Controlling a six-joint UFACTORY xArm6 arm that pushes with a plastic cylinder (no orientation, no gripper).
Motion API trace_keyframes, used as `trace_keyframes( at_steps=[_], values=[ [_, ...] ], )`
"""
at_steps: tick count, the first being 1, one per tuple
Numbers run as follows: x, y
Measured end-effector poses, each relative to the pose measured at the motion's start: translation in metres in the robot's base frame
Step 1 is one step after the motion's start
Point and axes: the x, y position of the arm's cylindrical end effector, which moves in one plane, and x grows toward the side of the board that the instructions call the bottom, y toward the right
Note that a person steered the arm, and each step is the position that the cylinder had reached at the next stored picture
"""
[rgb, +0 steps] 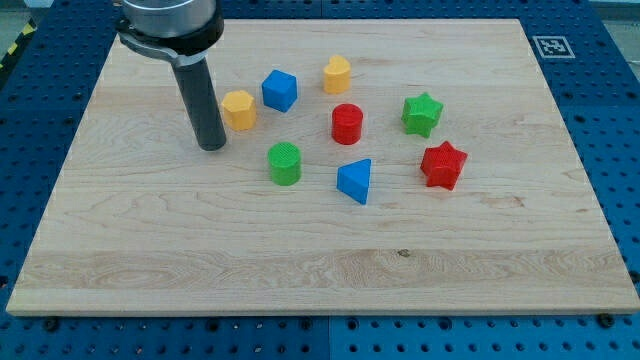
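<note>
My tip (211, 146) rests on the wooden board (300, 260) toward the view's upper left. The nearest block is the orange hexagonal block (239, 109), just up and right of the tip, with a small gap between them. A blue cube (280, 90) sits right of that, and a yellow block (337, 74) further right. A green cylinder (285, 163) lies to the tip's right, slightly lower. A red cylinder (347, 124) stands in the middle of the group, with a blue triangular block (355, 181) below it.
A green star (421, 114) and a red star (443, 165) sit at the group's right side. A black-and-white marker tag (551, 46) is at the board's top right corner. Blue perforated table (620, 120) surrounds the board.
</note>
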Motion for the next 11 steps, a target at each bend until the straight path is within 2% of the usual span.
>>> trace_keyframes(
  at_steps=[3, 5, 8, 10, 11],
  values=[
    [0.000, 0.001],
    [-0.051, -0.016],
    [-0.047, 0.048],
    [-0.038, 0.062],
    [-0.029, 0.100]
  ],
)
